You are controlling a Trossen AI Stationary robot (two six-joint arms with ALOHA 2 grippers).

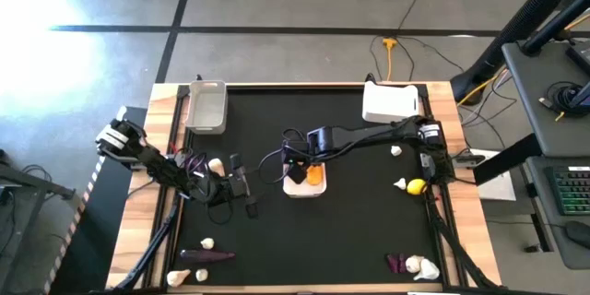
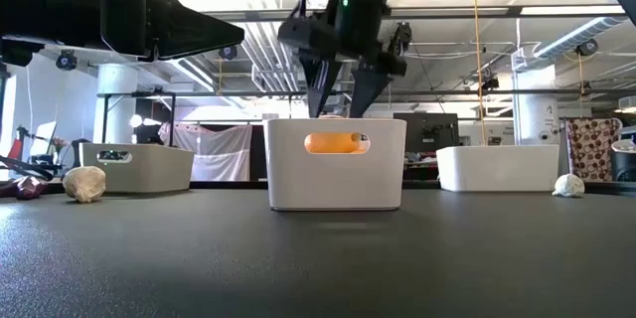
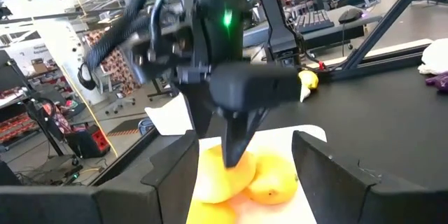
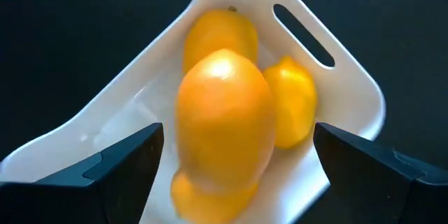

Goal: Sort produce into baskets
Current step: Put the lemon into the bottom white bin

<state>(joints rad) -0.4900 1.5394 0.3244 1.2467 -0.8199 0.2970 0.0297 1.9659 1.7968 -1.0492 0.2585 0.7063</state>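
My right gripper hangs straight over the middle basket, fingers spread wide, nothing between them, and below sits a heap of fruit: a big orange one on top, another behind it, a yellow one tucked against the basket wall. From table height I see the orange glow through the basket's handle slot, my fingers pointing down just above the rim. My left gripper hovers beside the basket, well above the mat, jaws apart and empty, looking at the same heap. Farther out: a lemon and garlic bulb near the right edge, another bulb closer to the white basket, a purple piece with garlic in the near right corner, an eggplant and bulbs near left, the grey basket far left. My read: these pieces look light, smooth and hard-shelled, so round ones will want to squirt out. I'd pinch a fruit across its widest middle, an eggplant across its waist, gently.
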